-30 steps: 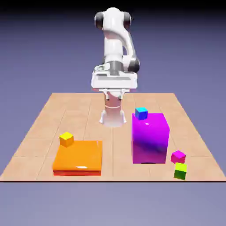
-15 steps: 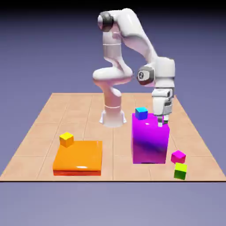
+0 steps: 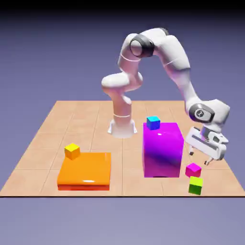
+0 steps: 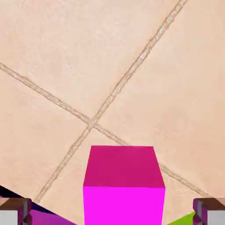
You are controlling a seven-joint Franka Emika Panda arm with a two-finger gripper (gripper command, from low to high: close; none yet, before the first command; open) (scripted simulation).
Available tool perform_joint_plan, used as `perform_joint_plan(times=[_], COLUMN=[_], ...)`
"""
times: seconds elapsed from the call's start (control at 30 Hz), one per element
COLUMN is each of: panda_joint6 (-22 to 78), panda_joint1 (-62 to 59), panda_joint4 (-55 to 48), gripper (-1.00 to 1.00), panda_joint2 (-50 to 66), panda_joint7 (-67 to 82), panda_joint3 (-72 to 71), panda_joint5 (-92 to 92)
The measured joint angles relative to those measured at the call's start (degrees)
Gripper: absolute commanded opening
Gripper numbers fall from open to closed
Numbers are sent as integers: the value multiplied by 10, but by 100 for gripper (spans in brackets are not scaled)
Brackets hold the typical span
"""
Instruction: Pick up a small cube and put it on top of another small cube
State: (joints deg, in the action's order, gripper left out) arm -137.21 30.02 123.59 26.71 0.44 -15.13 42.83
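Magenta-pink small cube point(image 4: 124, 184) sits on the tan tiled table point(image 4: 57, 57) between the wide-spread fingers point(image 4: 210, 212) of the gripper point(image 3: 200, 158), untouched; green cube point(image 3: 195, 185) just beside it, purple block point(image 3: 162, 149) near

A flat orange slab point(image 3: 85, 170) lay on the tiled table point(image 3: 43, 134), a small yellow cube point(image 3: 72, 151) at its far corner. A small blue cube point(image 3: 153, 123) sat atop the tall purple block point(image 3: 162, 149).

Glossy white arm point(image 3: 167, 52) of rounded segments, dark grey rings at the joints, a blocky white hand point(image 3: 206, 145), small grey fingertips point(image 4: 13, 212).
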Motion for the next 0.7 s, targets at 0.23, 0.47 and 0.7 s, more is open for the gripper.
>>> perform_joint_plan(times=[0.23, 0.47, 0.7], panda_joint6=[-31, 45, 150], panda_joint1=[6, 22, 108], panda_joint4=[-10, -37, -182], gripper=[-100, -100, -100], panda_joint2=[44, -9, 34], panda_joint7=[-24, 11, 8], panda_joint3=[23, 29, 168], panda_joint5=[34, -62, -219])
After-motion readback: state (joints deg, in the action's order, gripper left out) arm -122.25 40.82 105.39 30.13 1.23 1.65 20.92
